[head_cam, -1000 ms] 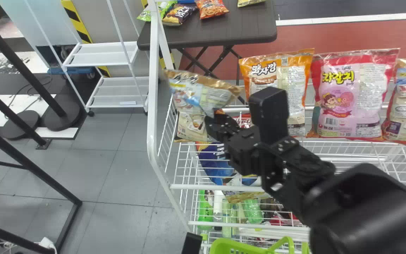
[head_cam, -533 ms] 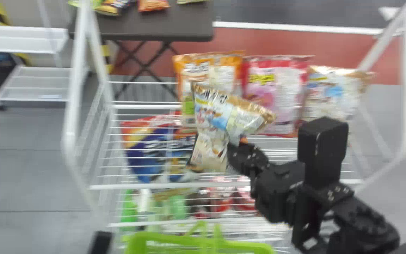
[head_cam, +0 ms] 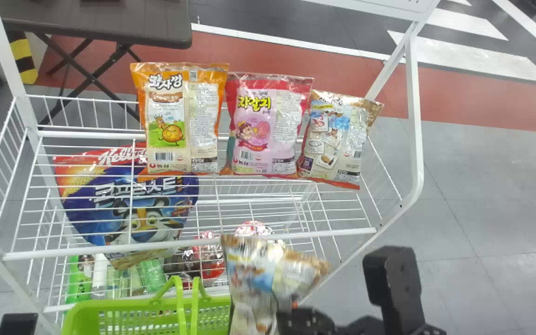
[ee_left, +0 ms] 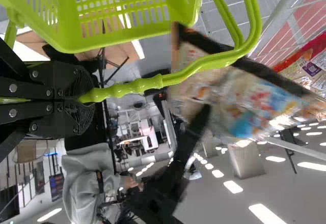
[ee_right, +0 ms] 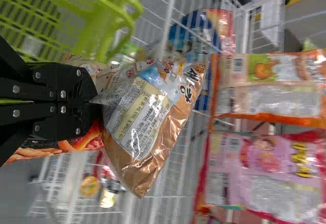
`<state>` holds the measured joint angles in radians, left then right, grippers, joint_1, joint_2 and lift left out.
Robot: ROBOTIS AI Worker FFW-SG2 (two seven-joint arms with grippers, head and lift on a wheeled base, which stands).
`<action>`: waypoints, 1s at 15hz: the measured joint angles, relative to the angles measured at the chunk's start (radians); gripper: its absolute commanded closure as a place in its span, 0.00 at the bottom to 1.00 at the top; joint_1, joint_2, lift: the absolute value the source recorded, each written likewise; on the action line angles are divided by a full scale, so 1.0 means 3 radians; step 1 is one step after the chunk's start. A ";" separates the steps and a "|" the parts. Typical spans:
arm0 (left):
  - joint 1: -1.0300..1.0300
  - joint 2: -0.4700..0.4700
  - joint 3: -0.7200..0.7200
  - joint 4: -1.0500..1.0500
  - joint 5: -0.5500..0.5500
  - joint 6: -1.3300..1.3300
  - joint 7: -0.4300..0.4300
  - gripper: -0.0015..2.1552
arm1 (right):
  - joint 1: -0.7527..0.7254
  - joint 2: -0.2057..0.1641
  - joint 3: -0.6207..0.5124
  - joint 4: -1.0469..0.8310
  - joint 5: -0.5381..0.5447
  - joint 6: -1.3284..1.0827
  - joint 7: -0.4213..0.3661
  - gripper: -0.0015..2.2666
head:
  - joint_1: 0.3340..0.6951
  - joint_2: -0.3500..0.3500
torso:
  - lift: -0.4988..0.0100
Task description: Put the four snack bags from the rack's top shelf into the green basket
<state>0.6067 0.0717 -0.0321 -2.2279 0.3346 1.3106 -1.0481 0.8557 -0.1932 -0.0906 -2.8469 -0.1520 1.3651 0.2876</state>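
Bright ceiling lights (ee_left: 233, 186) glow in rows, and glare streaks the snack bags (ee_right: 145, 114).

From here the snack bags (head_cam: 268, 130) along the far edge of the rack (head_cam: 415, 116) look like glossy, crinkled plastic film; the rack itself, smooth painted metal; the basket (head_cam: 123, 304), smooth plastic, softly shiny

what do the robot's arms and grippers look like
The left gripper and right gripper are black, with jointed links, round silver bolt heads and ridged surfaces near the tips. The right arm is black too, built of chunky, boxy segments.
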 measured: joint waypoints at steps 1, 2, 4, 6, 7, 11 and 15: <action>0.0004 -0.0004 0.0003 -0.0009 -0.0001 -0.0016 0.0001 0.99 | 0.0017 0.0008 -0.0095 0.0010 -0.0160 0.0203 0.0055 0.96 | 1.00 0.00 | 0.98; 0.0006 -0.0012 0.0003 -0.0015 -0.0001 -0.0022 0.0004 0.99 | 0.0035 0.0028 -0.0142 0.0064 -0.0265 0.0310 0.0105 0.96 | 1.00 0.00 | 0.98; 0.0008 -0.0033 -0.0005 -0.0027 -0.0012 -0.0025 0.0006 0.99 | 0.0046 0.0073 -0.0119 0.0270 -0.0402 0.0291 0.0171 0.96 | 1.00 0.00 | 0.98; 0.0002 -0.0040 -0.0044 -0.0034 -0.0033 -0.0032 0.0022 0.99 | -0.0030 0.0124 0.0005 0.0539 -0.0452 0.0156 0.0197 0.96 | 1.00 0.00 | 0.98; -0.0002 -0.0043 -0.0068 -0.0034 -0.0047 -0.0034 0.0027 0.99 | -0.0097 0.0148 0.0059 0.0644 -0.0450 0.0138 0.0199 0.90 | 1.00 0.00 | 0.98; -0.0018 -0.0050 -0.0104 -0.0033 -0.0074 -0.0046 0.0027 0.99 | -0.0417 0.0188 0.0292 0.0991 -0.0368 0.0358 0.0156 0.00 | 1.00 0.00 | 0.98; -0.0045 -0.0053 -0.0079 -0.0018 -0.0077 -0.0056 0.0039 0.99 | -0.0468 0.0182 0.0288 0.0929 -0.0253 0.0303 0.0180 0.03 | 1.00 0.00 | 0.98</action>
<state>0.5931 0.0557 -0.0557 -2.2333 0.3114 1.2939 -1.0363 0.7152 -0.1387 -0.0042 -2.5680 -0.2279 1.4561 0.3417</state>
